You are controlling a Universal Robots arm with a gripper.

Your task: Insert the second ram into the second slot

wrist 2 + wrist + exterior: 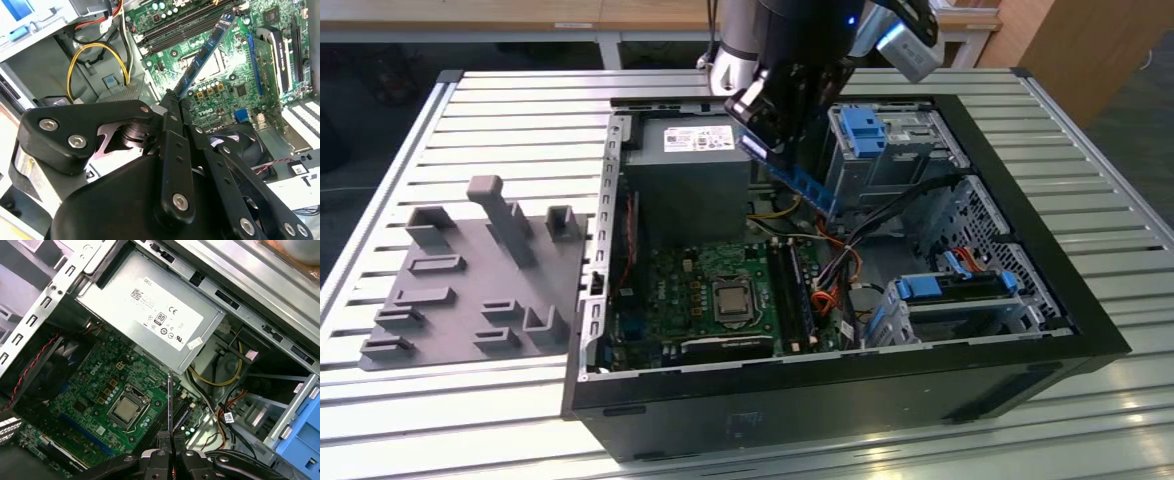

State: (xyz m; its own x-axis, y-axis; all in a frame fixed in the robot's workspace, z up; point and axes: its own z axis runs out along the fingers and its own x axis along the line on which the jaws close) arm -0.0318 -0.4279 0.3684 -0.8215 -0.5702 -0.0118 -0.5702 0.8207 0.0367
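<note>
My black gripper (173, 100) is clenched on one end of the thin, flat blue circuit-board ram stick (204, 52). It juts out past my fingertips, tilted, over the green motherboard (235, 90) inside the open black computer case (854, 368).

A grey holder plate (464, 288) lies beside the open computer case (854, 400).

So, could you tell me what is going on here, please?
The arm's gripper is clamped on a blue RAM stick, holding it tilted in the air above the motherboard inside the open computer case. The stick is not yet seated in the memory slots.
</note>
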